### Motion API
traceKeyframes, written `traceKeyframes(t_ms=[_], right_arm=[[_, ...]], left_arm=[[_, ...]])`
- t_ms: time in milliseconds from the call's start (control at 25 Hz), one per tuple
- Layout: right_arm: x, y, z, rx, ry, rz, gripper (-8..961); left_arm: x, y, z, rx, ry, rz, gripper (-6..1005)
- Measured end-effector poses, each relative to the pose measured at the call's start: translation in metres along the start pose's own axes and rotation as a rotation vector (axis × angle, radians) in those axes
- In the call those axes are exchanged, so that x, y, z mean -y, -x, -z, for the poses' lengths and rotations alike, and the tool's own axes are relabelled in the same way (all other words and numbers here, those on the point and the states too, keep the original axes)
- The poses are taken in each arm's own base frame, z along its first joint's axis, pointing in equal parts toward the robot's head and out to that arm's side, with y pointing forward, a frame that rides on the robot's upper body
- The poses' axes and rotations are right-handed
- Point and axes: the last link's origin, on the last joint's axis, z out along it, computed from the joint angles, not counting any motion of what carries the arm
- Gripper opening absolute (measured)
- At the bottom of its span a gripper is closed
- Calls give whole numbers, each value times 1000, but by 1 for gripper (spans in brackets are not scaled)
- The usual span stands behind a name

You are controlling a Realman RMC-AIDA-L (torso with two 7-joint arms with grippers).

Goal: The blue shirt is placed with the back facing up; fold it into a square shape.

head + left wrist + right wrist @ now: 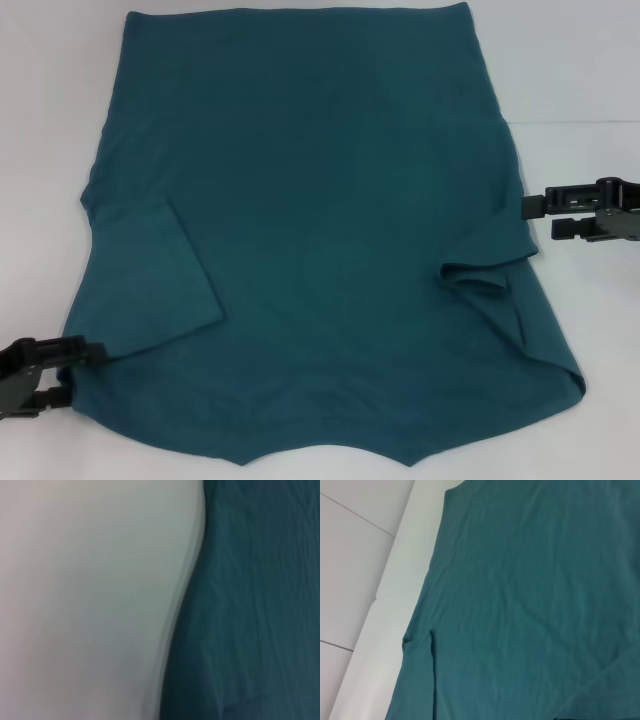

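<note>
Progress so far, by my read: both sleeves of the blue shirt are flapped in over the body, and you've got the long side folds and the final fold-up left. It lies flat on the white surface, back up. Left tool sits at the shirt's near-left corner, right tool just off its right edge with its fingers wide open and holding nothing. The left one's wide open too. Hem and collar are in view.
</note>
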Motion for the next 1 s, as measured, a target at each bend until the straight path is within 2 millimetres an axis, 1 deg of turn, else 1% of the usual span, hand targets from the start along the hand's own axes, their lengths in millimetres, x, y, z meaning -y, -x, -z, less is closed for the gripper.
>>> traceKeyframes(t_ms=[160, 360, 560, 1000], right_arm=[[1, -1, 0, 1, -1, -2, 850], [2, -2, 3, 7, 3, -9, 850], [3, -2, 5, 17, 7, -16, 850], [3, -3, 7, 10, 13, -5, 851]], left_arm=[[-11, -4, -8, 13, 13, -28, 841], [-18, -8, -15, 18, 20, -42, 823], [-21, -12, -19, 19, 17, -49, 806], [-23, -14, -20, 30, 4, -84, 767]])
